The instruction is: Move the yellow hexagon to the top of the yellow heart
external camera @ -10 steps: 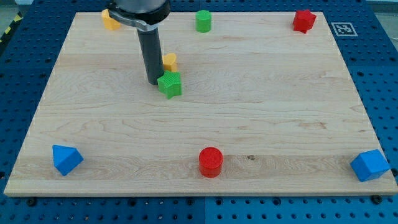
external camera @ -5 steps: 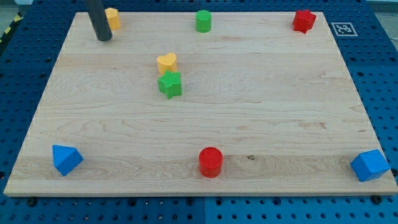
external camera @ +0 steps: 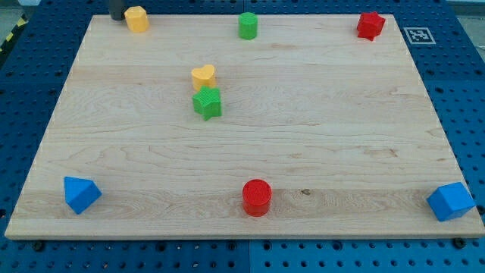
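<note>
The yellow hexagon (external camera: 137,19) sits at the board's top left corner. My tip (external camera: 116,17) is right beside it on the view's left, close to or touching it; only the rod's lowest part shows at the view's top edge. The yellow heart (external camera: 203,76) lies left of the board's middle, in the upper half. A green star (external camera: 207,102) sits just below the heart, almost touching it.
A green cylinder (external camera: 248,25) stands at the top middle and a red star (external camera: 370,25) at the top right. A blue block (external camera: 80,194) is at the bottom left, a red cylinder (external camera: 257,197) at the bottom middle, a blue cube (external camera: 451,201) at the bottom right.
My tip has moved from beside the green star up and left to the board's top left corner, next to the yellow hexagon. Only the hexagon has visibly moved, slightly toward the top edge.
</note>
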You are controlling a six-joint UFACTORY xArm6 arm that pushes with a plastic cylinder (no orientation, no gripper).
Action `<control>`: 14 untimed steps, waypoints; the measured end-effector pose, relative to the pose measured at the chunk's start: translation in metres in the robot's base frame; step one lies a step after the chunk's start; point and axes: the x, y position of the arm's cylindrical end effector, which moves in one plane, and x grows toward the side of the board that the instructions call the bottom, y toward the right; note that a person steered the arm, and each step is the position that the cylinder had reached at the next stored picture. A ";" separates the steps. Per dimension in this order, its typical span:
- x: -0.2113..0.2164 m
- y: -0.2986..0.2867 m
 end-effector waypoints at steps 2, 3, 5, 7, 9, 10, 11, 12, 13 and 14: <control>0.000 0.063; 0.007 0.063; 0.032 0.083; 0.067 0.099; 0.101 0.099; 0.112 0.099; 0.123 0.099; 0.128 0.100; 0.128 0.109; 0.128 0.124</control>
